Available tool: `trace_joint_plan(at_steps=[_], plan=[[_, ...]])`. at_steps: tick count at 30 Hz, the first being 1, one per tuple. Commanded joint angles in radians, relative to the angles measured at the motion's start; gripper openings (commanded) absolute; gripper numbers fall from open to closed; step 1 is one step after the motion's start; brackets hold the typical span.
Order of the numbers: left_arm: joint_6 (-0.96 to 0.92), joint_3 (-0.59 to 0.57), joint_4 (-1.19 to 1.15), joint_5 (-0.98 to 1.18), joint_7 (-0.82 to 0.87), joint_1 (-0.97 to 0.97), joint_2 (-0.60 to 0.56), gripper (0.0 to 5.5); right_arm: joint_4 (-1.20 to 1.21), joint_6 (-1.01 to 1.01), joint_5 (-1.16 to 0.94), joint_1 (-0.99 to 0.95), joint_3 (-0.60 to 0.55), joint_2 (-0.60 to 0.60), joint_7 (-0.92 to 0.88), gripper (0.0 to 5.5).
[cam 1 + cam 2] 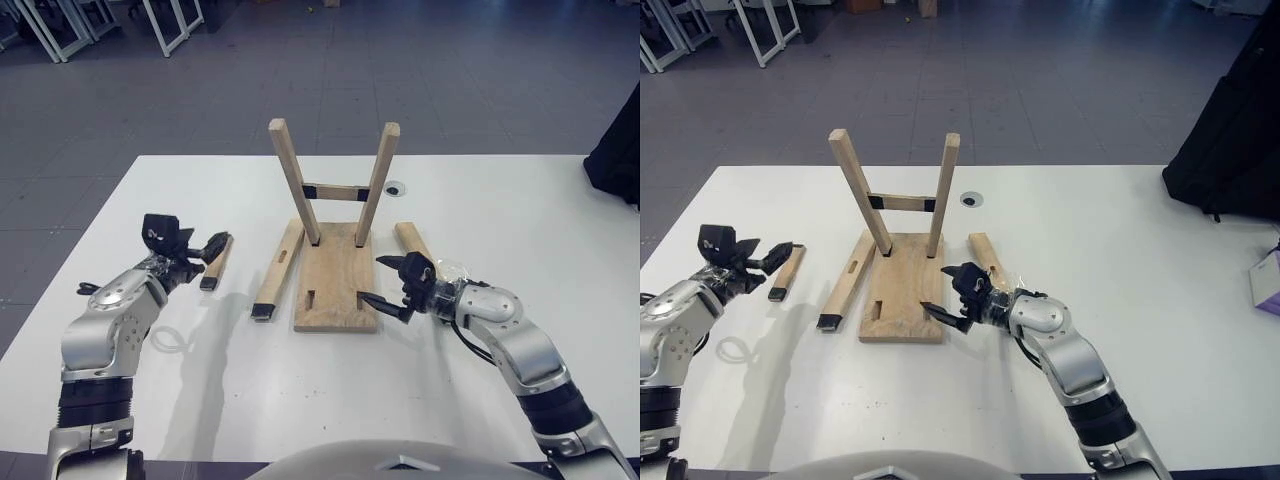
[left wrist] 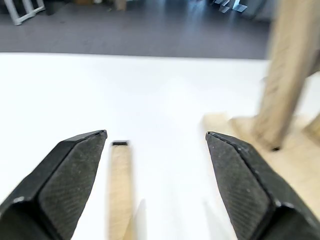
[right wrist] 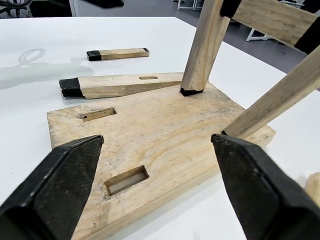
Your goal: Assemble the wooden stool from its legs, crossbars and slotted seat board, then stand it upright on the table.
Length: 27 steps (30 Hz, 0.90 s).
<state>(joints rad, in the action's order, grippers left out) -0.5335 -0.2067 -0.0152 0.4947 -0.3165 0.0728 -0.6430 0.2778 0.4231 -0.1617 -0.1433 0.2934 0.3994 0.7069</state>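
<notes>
Lying flat mid-tabletop on the white table (image 1: 500,200), the pale slotted wooden seat board (image 1: 335,290) carries two slanting wooden legs (image 1: 293,175) in its far slots. A short black-ended crossbar (image 1: 337,192) joins them. A loose black-tipped wooden leg (image 1: 278,270) lies just beside the board toward the left edge. A short black-ended wooden bar (image 1: 216,262) lies farther that way, and another wooden piece (image 1: 412,240) lies on the board's right side. The left gripper (image 1: 205,255) hovers over the short bar, fingers spread. The right gripper (image 3: 157,136) sits at the board's near right corner, fingers spread wide.
</notes>
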Motion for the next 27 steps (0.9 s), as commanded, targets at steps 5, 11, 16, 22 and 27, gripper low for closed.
trace_joint_plan(at_steps=[5, 11, 16, 22, 27], plan=[[-0.014, 0.088, -0.226, -0.178, 0.016, 0.002, 0.056, 3.67, 0.034, 0.061, -0.039, -0.011, -0.023, -0.001, -0.012, 3.95], [-0.011, 0.059, -0.271, -0.169, -0.025, 0.001, 0.089, 2.74, 0.050, 0.081, -0.062, -0.009, -0.040, 0.003, -0.011, 3.95], [-0.007, 0.030, -0.264, -0.160, -0.039, -0.013, 0.112, 1.97, 0.049, 0.098, -0.099, -0.024, -0.082, -0.002, -0.018, 3.95], [0.091, 0.020, -0.234, -0.206, -0.015, -0.011, 0.136, 1.32, 0.038, 0.109, -0.132, -0.040, -0.113, -0.006, -0.027, 3.95], [0.459, -0.034, -0.005, -0.201, -0.023, -0.003, 0.216, 1.32, 0.041, 0.147, -0.209, -0.063, -0.170, -0.041, -0.045, 3.95]])
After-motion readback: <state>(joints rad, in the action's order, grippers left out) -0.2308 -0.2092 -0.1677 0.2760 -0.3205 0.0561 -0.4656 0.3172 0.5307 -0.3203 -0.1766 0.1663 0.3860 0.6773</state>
